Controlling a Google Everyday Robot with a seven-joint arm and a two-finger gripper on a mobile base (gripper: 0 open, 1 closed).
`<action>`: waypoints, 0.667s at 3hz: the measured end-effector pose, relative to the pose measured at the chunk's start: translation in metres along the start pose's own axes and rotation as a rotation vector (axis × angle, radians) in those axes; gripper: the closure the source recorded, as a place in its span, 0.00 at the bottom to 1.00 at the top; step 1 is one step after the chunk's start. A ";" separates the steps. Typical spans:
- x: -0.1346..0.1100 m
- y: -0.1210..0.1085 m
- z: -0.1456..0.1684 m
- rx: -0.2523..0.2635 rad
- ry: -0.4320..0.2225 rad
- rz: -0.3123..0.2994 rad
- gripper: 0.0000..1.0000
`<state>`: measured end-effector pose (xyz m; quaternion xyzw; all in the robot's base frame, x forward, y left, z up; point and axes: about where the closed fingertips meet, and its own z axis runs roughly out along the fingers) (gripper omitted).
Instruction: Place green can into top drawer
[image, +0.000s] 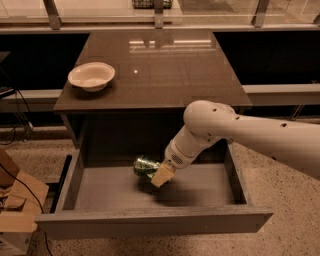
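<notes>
A glossy brown tabletop (200, 80) is lit at centre, speckled floor (290, 210) is seen lower right, cardboard boxes (17, 210) lower left.

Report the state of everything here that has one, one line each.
can: on its side, being released by the hand, inside the open drawer, seemingly just above its bottom.
hand: opening around the can, low inside the drawer.
drawer: pulled open.
bowl: upright on the table, far from the hand.

Tool (158, 176) releases green can (144, 166) over top drawer (155, 222).
</notes>
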<state>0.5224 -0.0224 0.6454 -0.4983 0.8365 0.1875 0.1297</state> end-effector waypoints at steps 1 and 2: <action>0.000 0.001 0.001 -0.002 0.001 0.000 0.14; 0.000 0.001 0.002 -0.004 0.002 -0.001 0.00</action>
